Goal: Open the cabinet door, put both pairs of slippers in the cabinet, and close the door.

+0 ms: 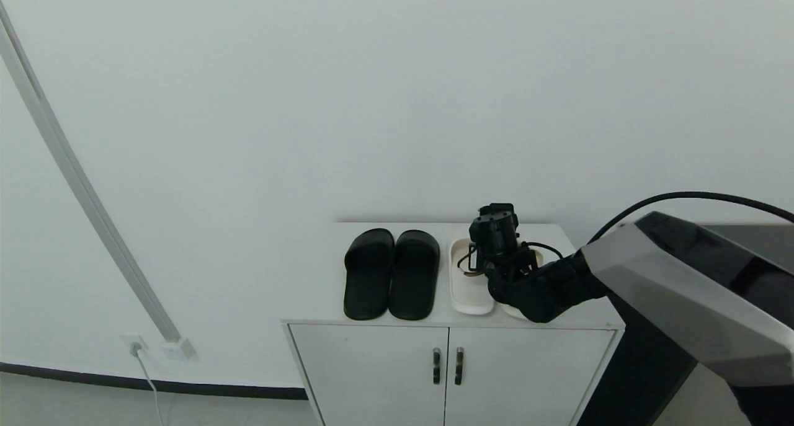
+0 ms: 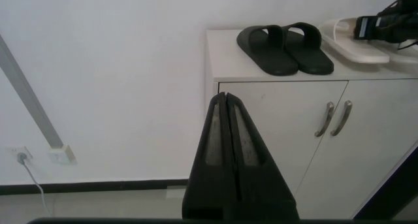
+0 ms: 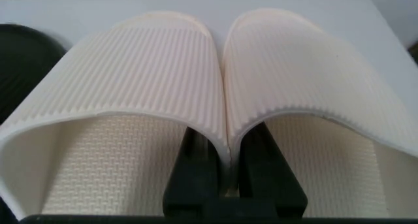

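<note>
The pair of ribbed cream-white rubber slippers (image 3: pixel 157 74) lies on top of the white two-door cabinet (image 1: pixel 366 376), at its right end, just beside the pair of matte black slide slippers (image 1: pixel 391 274). Note the long axis: toes point to the wall, heels to the robot. The right gripper (image 3: pixel 226 178) enters from the heel side, one finger under each strap, and is clamped on the two touching inner strap walls. Treat the pair as held, and plan any lift up and back along that axis. Both cabinet doors are shut, with the dark metal handles (image 1: pixel 437 365) side by side at the centre seam. The left gripper (image 2: pixel 226 103) is pressed closed on nothing, low and left of the cabinet front (the free arm, so the likely one for the handles)
</note>
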Robot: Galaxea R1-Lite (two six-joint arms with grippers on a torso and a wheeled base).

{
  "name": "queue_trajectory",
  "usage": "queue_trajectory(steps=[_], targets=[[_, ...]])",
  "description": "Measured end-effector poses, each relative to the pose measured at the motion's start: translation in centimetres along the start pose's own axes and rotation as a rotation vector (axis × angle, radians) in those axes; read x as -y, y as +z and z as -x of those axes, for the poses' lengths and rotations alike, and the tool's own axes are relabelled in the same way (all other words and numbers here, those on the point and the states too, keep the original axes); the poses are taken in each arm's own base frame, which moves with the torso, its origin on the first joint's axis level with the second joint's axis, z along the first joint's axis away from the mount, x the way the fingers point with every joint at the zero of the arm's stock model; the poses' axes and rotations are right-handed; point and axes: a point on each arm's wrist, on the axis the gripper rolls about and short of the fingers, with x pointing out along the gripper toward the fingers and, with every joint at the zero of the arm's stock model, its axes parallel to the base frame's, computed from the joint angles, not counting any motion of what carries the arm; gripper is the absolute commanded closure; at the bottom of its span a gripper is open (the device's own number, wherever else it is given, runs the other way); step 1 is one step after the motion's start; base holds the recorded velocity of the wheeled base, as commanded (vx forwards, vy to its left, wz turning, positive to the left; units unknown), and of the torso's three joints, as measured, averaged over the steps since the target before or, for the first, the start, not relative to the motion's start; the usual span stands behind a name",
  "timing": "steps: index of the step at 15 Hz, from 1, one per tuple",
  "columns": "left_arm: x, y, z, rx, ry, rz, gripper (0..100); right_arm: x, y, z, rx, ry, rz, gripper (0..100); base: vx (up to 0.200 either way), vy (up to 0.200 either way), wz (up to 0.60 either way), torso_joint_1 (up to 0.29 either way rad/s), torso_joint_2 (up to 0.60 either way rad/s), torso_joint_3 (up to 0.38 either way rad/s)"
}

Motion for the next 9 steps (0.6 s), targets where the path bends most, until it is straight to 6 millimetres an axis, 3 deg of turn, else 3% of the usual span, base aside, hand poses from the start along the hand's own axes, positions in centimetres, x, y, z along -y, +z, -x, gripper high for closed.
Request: queue_trajectory(steps=[4,9], targets=[[0.0,0.0,0.0,0.000,0.001,0.000,100,2.1,2.1,6.2,0.001,0.115,0.050,100,0.000,0.000,0.00,0.000,0.00,0.000],[0.0,0.0,0.0,0.000,0.000,0.000,100,6.7,2.4,15.6,-0.007,0.445,0.126,100,0.000,0.000,0.00,0.000,0.00,0.000]])
